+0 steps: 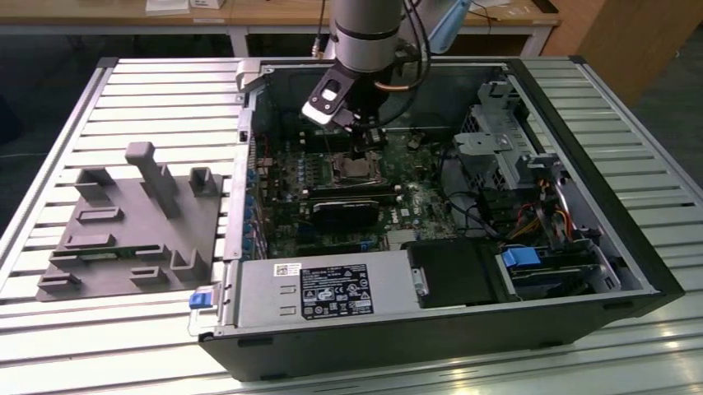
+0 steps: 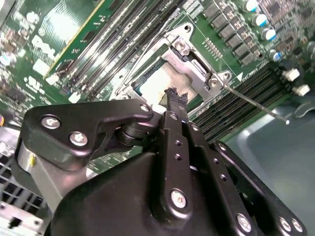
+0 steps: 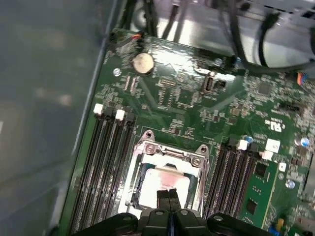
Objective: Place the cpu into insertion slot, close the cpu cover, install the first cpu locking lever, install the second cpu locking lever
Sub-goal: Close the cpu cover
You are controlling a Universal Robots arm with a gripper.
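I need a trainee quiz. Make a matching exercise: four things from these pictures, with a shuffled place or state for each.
1. flat silver-grey square cpu
2. round silver coin battery
3. grey plastic pegged fixture
4. black gripper

a. on the slatted table, outside the black computer case
b. shut, over the cpu
c. lying in the silver-rimmed insertion slot
d. on the green circuit board, away from the slot

Pairs: 1-c, 2-d, 3-a, 4-b.

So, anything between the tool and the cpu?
Nothing: in the first wrist view the tool hangs right over the bare cpu; contact unclear.
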